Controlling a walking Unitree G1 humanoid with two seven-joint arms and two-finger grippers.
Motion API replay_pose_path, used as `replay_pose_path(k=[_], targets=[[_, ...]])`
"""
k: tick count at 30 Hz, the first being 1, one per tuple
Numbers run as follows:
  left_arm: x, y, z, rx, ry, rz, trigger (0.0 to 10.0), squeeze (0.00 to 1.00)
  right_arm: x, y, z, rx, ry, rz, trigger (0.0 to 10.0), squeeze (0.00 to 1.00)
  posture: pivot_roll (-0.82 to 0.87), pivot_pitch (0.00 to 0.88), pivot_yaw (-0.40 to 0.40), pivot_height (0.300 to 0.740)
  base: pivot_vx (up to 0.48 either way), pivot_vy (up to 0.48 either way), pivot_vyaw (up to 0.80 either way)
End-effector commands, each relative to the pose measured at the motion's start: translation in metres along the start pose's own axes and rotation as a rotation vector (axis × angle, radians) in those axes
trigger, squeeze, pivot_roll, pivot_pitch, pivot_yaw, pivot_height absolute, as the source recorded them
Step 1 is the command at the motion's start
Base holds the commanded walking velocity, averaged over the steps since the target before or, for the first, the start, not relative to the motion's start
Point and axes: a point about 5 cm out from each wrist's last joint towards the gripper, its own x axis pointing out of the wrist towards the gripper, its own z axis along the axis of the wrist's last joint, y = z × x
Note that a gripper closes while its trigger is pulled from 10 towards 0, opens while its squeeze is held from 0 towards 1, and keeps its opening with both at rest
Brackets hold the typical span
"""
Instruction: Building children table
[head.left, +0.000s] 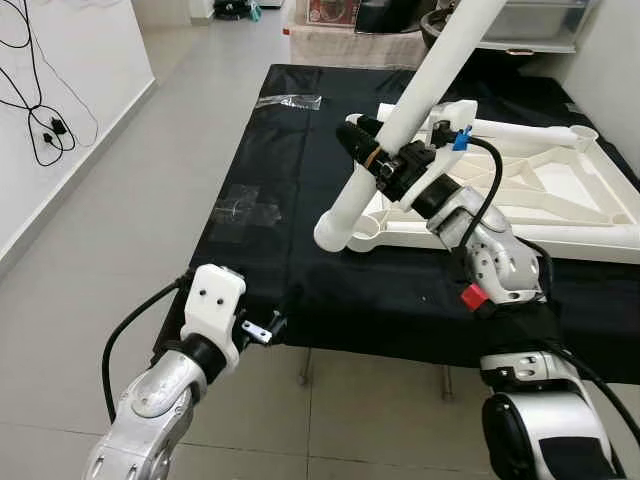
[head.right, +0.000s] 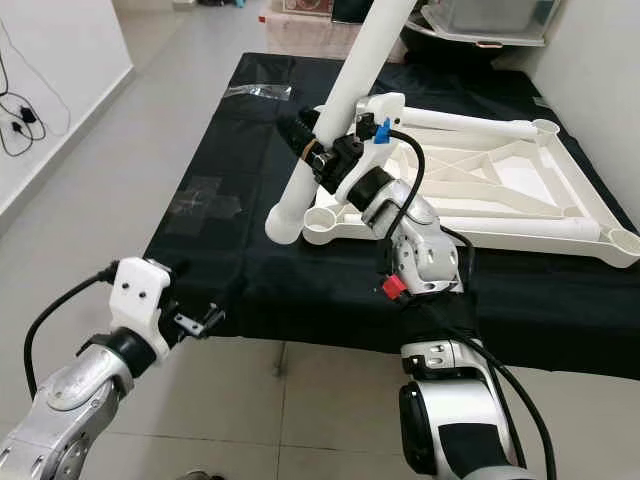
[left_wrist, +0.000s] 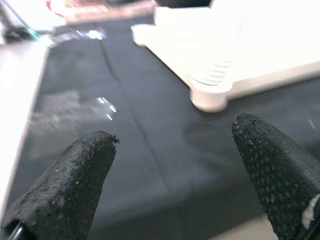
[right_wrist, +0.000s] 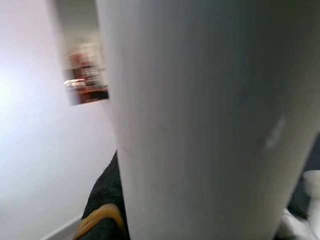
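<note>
Right gripper (head.left: 372, 152) clamps the tilted white table leg (head.left: 400, 125) above the near-left socket of the upturned tabletop (head.left: 560, 190) — left gripper (left_wrist: 175, 165), fingers spread, hovers at the black cloth's (head.left: 270, 230) near edge.

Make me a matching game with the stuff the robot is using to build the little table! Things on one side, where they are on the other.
Things:
1. white table leg
2. upside-down white tabletop
3. left gripper
4. clear tape

Places:
A. lying on the black cloth
B. hovering open at the cloth's near edge
C. held tilted in the right gripper
D. far part of the cloth

Pairs: 1-C, 2-A, 3-B, 4-D
</note>
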Motion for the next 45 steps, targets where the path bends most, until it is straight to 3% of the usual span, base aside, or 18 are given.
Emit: replay_pose_path(k=[1,3,7,19,26,42,43,44,45], targets=[[0.000,0.003,-0.003,0.014,0.004,0.035,10.0,0.00,0.004,-0.003,0.006,-0.044,-0.041,-0.054,10.0,0.00,0.11,0.087,-0.018,0.740,0.000,0.000,0.00],[0.003,0.008,0.003,0.017,-0.023,0.103,10.0,0.00,0.004,-0.006,0.005,-0.093,-0.065,-0.146,10.0,0.00,0.11,0.082,-0.020,0.740,0.000,0.000,0.00],[0.006,0.015,0.008,0.029,-0.050,0.160,10.0,0.00,0.004,-0.006,0.001,-0.112,-0.074,-0.205,10.0,0.00,0.11,0.081,-0.019,0.740,0.000,0.000,0.00],[0.010,0.021,0.007,0.075,-0.053,0.183,10.0,0.00,0.010,0.002,-0.002,-0.129,-0.091,-0.203,10.0,0.00,0.11,0.082,-0.025,0.740,0.238,-0.102,0.00],[0.012,0.021,0.004,0.052,-0.041,0.199,10.0,0.00,0.013,0.006,-0.004,-0.125,-0.095,-0.196,10.0,0.00,0.11,0.090,-0.029,0.740,0.264,-0.388,0.00],[0.012,0.024,0.004,0.034,-0.045,0.225,10.0,0.00,0.016,0.006,-0.003,-0.130,-0.096,-0.191,10.0,0.00,0.11,0.099,-0.034,0.740,0.000,0.000,0.00],[0.011,0.025,0.004,0.035,-0.045,0.231,10.0,0.00,0.016,0.006,-0.003,-0.130,-0.096,-0.189,10.0,0.00,0.11,0.099,-0.034,0.740,0.000,0.000,0.00],[0.009,0.015,0.001,0.023,-0.037,0.187,10.0,0.00,0.040,0.011,-0.007,-0.107,0.022,-0.004,10.0,0.00,0.11,0.119,-0.038,0.740,0.000,0.000,0.00],[0.009,0.015,0.001,0.023,-0.037,0.187,10.0,0.00,0.040,0.011,-0.007,-0.107,0.022,-0.004,10.0,0.00,0.11,0.119,-0.038,0.740,0.000,0.000,0.00]])
